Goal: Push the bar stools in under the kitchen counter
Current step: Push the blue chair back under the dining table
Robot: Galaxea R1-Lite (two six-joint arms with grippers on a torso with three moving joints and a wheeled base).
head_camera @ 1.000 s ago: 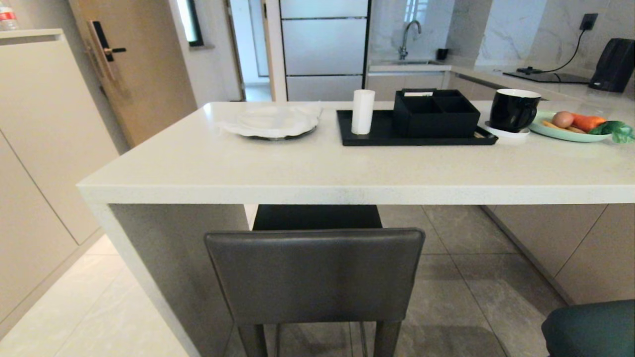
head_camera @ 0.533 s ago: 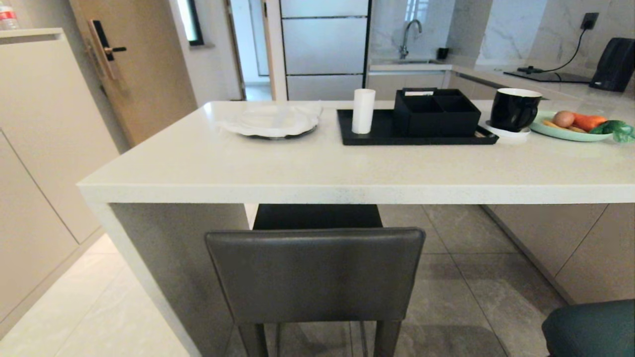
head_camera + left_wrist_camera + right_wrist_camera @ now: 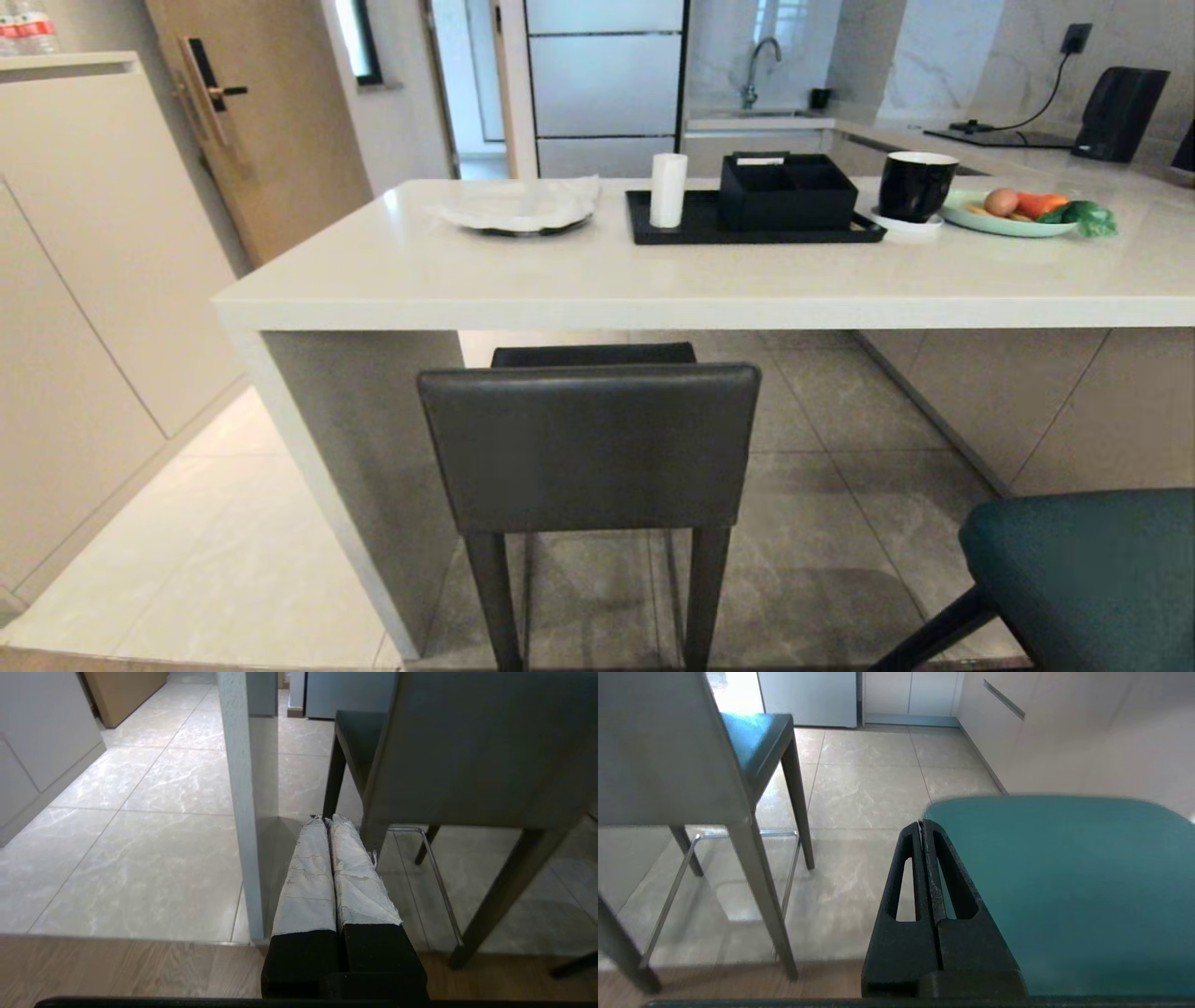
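Grey floor tiles [image 3: 840, 439] run under the long white counter [image 3: 597, 280], which fills the head view from nine to three o'clock. Next in size, the grey stool [image 3: 588, 448] stands at centre, its seat front already beneath the slab and its square back just outside the edge. The teal stool [image 3: 1092, 569] sits at about four o'clock, well clear of the counter and not pushed in. On the slab, toward twelve, lie a black tray [image 3: 747, 229], a black mug [image 3: 915, 185] and a plate of vegetables [image 3: 1013, 219].

Neither arm shows in the head view. The left gripper [image 3: 326, 820] hangs low with its padded fingers pressed together, empty, near the grey stool's leg; the right gripper [image 3: 920, 823] is likewise closed on nothing, just beside the teal stool's seat (touching or not, I cannot tell).

My reading: the grey stool looks done, and the teal one is next. That calls for squaring up behind it and driving it straight toward the counter.
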